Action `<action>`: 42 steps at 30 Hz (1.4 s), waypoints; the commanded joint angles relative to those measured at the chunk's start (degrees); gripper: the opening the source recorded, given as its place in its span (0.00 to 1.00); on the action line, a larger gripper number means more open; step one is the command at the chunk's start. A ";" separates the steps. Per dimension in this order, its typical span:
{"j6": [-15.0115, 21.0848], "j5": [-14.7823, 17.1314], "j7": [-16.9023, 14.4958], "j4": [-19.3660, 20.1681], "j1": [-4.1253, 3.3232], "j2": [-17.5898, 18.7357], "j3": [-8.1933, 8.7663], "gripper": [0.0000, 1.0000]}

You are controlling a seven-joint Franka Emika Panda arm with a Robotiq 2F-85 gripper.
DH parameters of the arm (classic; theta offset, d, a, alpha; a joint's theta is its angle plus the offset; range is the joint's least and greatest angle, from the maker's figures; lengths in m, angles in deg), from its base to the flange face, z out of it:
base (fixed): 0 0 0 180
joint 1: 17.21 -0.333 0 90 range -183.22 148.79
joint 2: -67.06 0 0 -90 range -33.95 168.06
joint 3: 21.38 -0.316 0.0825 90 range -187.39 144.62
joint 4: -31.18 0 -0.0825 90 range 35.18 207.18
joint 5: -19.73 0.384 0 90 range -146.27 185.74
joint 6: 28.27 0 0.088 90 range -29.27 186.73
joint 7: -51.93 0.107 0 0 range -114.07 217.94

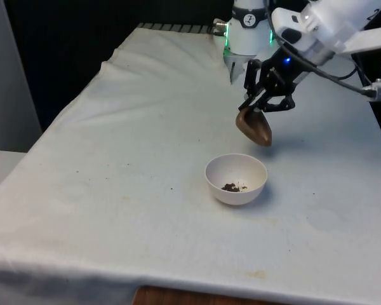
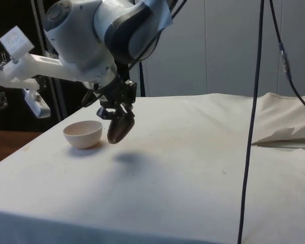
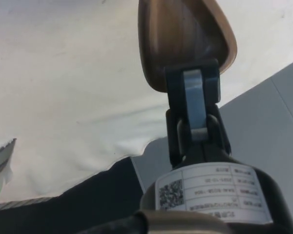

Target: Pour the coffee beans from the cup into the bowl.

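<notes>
My gripper [image 1: 259,108] is shut on the rim of a brown cup [image 1: 254,127], which hangs tilted above the cloth just behind the white bowl [image 1: 235,178]. A small heap of coffee beans [image 1: 233,187] lies in the bowl's bottom. From the side, the cup [image 2: 120,127] hangs next to the bowl [image 2: 83,133], a little above the table and not over it. In the wrist view the black finger [image 3: 193,97] clamps the cup's wall [image 3: 180,34], and the cup's inside looks bare of beans.
A few loose specks lie on the white cloth [image 1: 114,190] near the bowl. A black cable [image 2: 251,122] hangs down in the side view. Folded cloth [image 2: 290,127] bunches at the table's far side.
</notes>
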 commanded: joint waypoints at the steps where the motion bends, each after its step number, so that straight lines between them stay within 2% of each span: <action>1: 2.29 0.11 0.63 1.49 0.52 -0.69 0.06 0.01; 5: 4.76 0.17 0.57 3.38 0.57 -1.26 1.15 0.01; 6: 3.21 0.06 0.34 2.64 0.06 -0.86 1.32 0.01; 7: 5.84 0.06 0.23 4.07 0.63 -1.43 1.78 0.01; 10: 6.93 -0.06 -0.11 4.76 0.52 -1.60 2.69 0.01; 16: 7.79 -0.97 -0.74 5.73 0.46 -1.66 4.01 0.01; 17: 6.53 -0.63 -0.46 5.10 0.00 -1.32 4.07 0.01; 18: 8.02 -1.09 -0.86 5.90 0.57 -1.60 4.24 0.01; 23: 9.74 -1.55 -1.60 7.10 0.52 -1.66 5.84 0.01; 24: 8.48 -1.26 -1.26 6.47 0.00 -1.32 6.07 0.01; 25: 9.97 -1.66 -1.66 7.33 0.52 -1.72 6.19 0.01; 29: 10.77 -2.41 -1.89 8.48 0.46 -2.01 7.33 0.01; 31: 10.83 -2.52 -1.83 8.77 0.40 -2.06 7.62 0.01; 33: 9.80 -2.29 -1.60 8.19 0.00 -1.60 7.85 0.01; 34: 10.89 -2.35 -1.78 8.71 0.23 -1.95 7.79 0.01; 41: 11.06 -2.29 -2.01 8.71 0.46 -1.78 8.25 0.01; 42: 10.08 -2.29 -1.60 8.42 0.00 -1.66 8.31 0.01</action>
